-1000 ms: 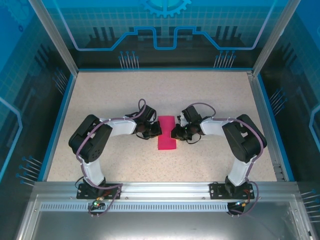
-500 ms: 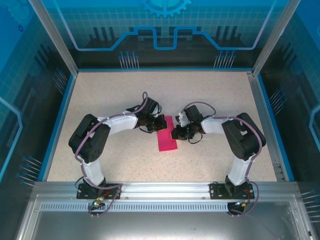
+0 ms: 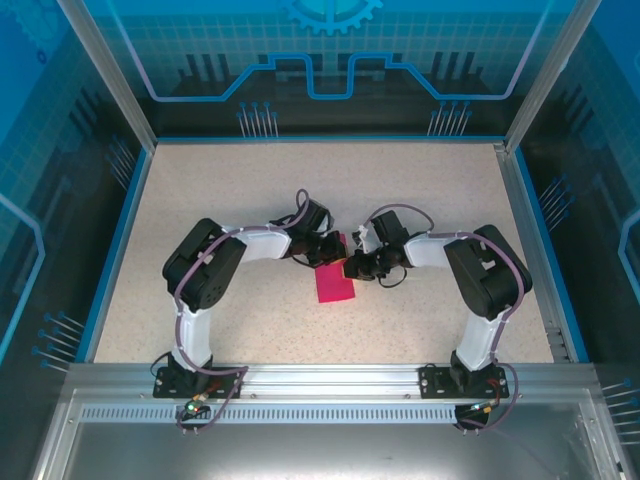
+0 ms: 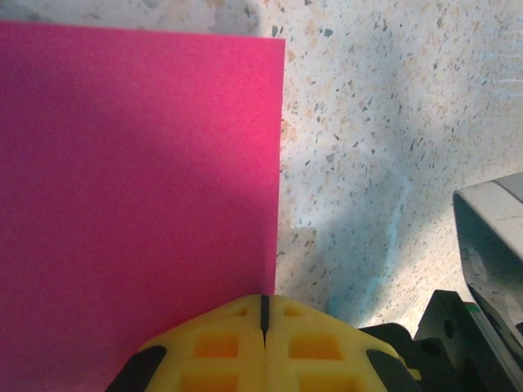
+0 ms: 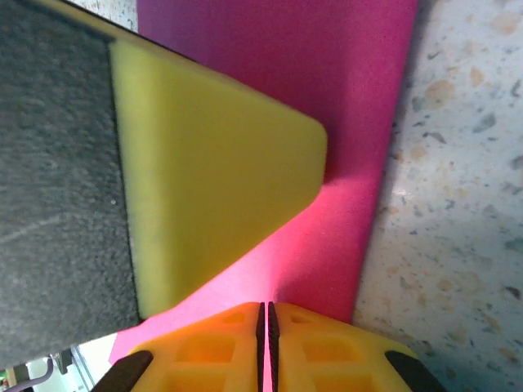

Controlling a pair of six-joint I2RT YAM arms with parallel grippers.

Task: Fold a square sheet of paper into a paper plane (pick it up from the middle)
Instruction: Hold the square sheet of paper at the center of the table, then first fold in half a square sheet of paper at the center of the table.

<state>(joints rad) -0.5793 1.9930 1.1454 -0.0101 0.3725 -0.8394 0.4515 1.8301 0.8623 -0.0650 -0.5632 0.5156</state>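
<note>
The square sheet of paper [image 3: 334,286] lies flat on the table as a narrow magenta-pink rectangle between the two arms. My left gripper [image 3: 331,250] is over its far end, jaws shut. In the left wrist view the yellow fingertips [image 4: 245,314] meet at the paper's [image 4: 139,180] right edge. My right gripper [image 3: 351,267] comes in from the paper's right side, slightly open. In the right wrist view its tips [image 5: 265,308] sit over the paper [image 5: 327,65], close to the left gripper's yellow finger [image 5: 212,163], which rests on the sheet. No paper plane shape shows.
The speckled table [image 3: 220,200] is bordered by a blue rim and glass walls [image 3: 130,180]. A metal rail [image 3: 330,378] runs along the near edge by the arm bases. Part of the right arm [image 4: 490,245] crosses the left wrist view.
My left arm has swung in, carrying its gripper from the paper's left side up to its far end. The right gripper has stayed slightly open by the right edge.
</note>
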